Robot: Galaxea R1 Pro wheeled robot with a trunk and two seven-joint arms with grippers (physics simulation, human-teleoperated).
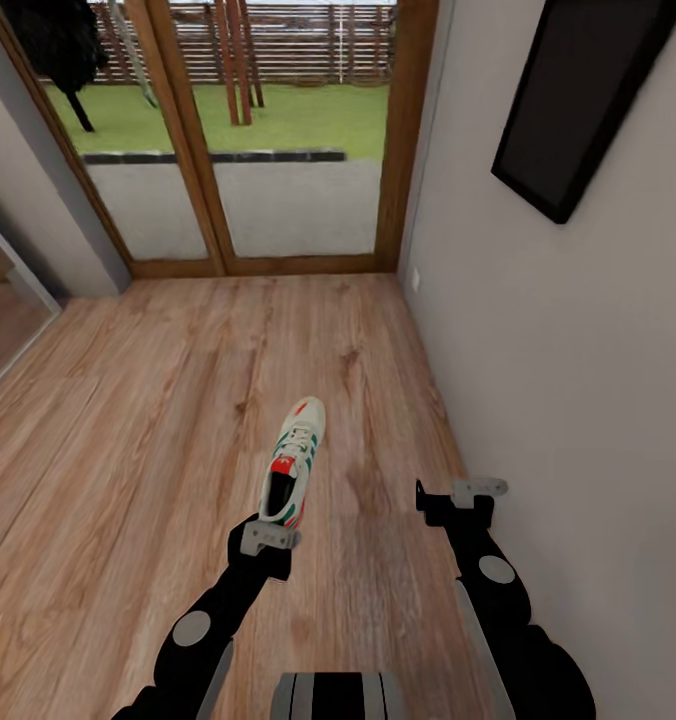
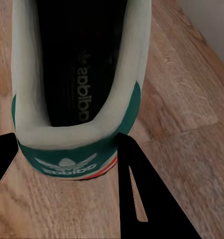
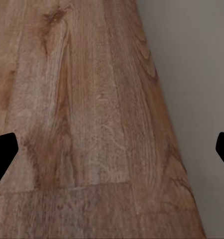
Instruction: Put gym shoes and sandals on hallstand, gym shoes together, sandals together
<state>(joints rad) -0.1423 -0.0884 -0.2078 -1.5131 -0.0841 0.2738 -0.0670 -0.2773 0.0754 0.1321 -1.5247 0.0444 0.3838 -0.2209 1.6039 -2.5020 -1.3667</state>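
Gym shoe (image 1: 296, 462): one cream-white sneaker with green stripes and red-orange marks, seen over corridor floor (image 1: 128, 420), toe pointing far, heel nearest the robot. Whether resting on the planks or lifted, could not tell.

Left gripper (image 1: 268, 538): at the shoe's heel. In the left wrist view, dark fingers (image 2: 142, 189) set either side of the green heel tab of the shoe (image 2: 77, 99), closed on it.

Right gripper (image 1: 465, 497): to the right of the shoe, well apart from it, near the grey wall (image 1: 578, 400). Fingertips (image 3: 2, 154) spread wide at the frame's edges, nothing between them but planks.

Far end: wood-framed glass doors (image 1: 278, 140), lawn beyond. Dark panel (image 1: 588, 100) mounted on the right wall.
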